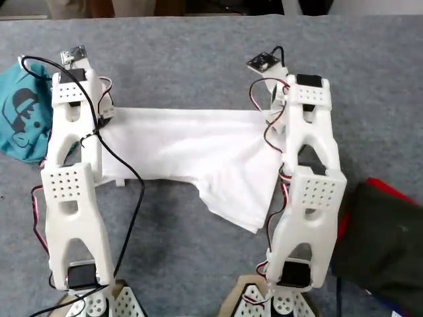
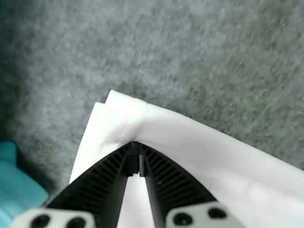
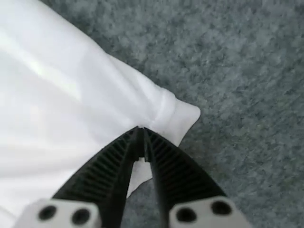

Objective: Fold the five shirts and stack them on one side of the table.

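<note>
Left claw (image 2: 135, 148) and right claw (image 3: 141, 133) pinch soft white shirt (image 1: 192, 148).

The white fabric shirt (image 1: 198, 152) lies spread across the middle of the grey felt-covered table (image 1: 185, 66), between the left arm (image 1: 69, 191) and the right arm (image 1: 310, 198). The left gripper (image 2: 134, 148) sits at the shirt's far left corner, jaws closed on the cloth edge. The right gripper (image 3: 141, 133) sits at the far right corner, likewise clamped on the edge. A teal printed shirt (image 1: 23, 119) lies crumpled at the table's left edge, just beside the left arm. A dark folded garment pile with red trim (image 1: 386, 244) lies at the right edge, beside the right arm, apart from the white fabric shirt.
</note>
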